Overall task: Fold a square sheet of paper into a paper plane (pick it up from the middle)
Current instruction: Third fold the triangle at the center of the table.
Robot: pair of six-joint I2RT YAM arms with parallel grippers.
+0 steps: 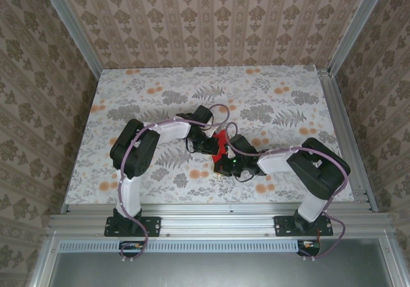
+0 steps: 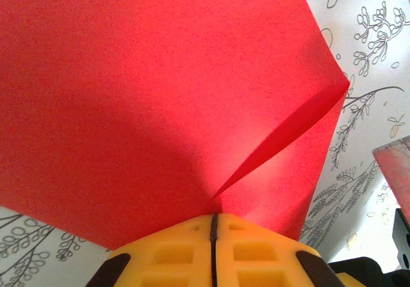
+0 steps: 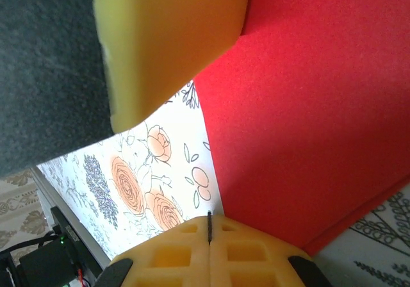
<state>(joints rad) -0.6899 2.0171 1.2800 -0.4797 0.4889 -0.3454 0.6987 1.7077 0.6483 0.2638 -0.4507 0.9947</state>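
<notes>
Against right gripper (image 3: 209,224), partly hidden paper (image 3: 307,107)

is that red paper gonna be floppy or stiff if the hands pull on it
Likely floppy: the red paper bows and pleats out from where the left hand pinches it. Probably very light, since it looks like a single thin sheet. It may crease or tear where the right hand also pinches its edge, so pull gently.
</notes>
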